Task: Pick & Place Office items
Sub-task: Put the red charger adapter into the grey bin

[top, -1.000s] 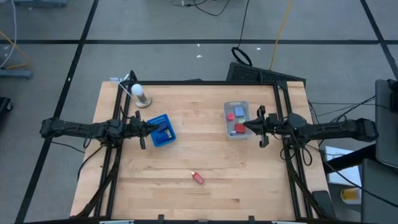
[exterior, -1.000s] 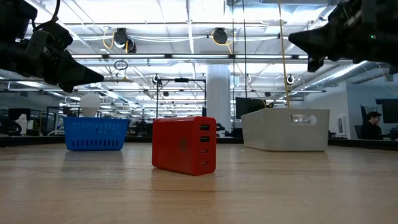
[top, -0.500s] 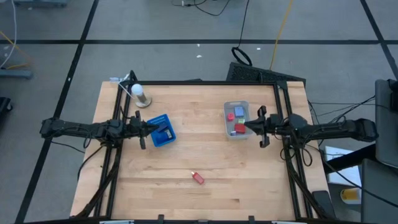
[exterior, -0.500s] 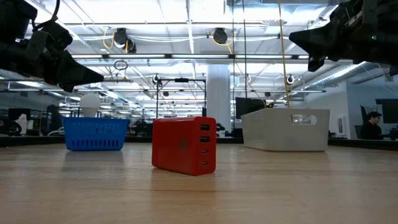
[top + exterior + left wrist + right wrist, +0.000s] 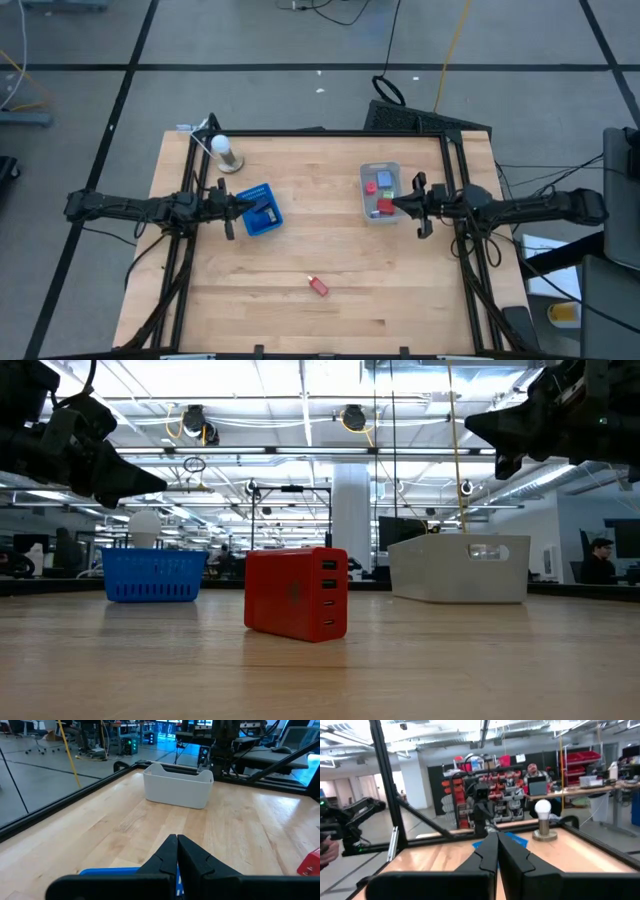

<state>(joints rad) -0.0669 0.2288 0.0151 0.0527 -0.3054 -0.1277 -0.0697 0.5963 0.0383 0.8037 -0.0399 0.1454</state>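
Right gripper slightly lower than one second ago
Red block lies alone on front table; more pieces in clear bin. Left gripper pinched shut, empty, over blue tray; right gripper likewise over bin

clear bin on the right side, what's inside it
In the clear bin, the high view shows two red pieces, a blue one, a small green one and a small purple one. The right gripper, shut, overhangs its edge, so anything beneath it is hidden.
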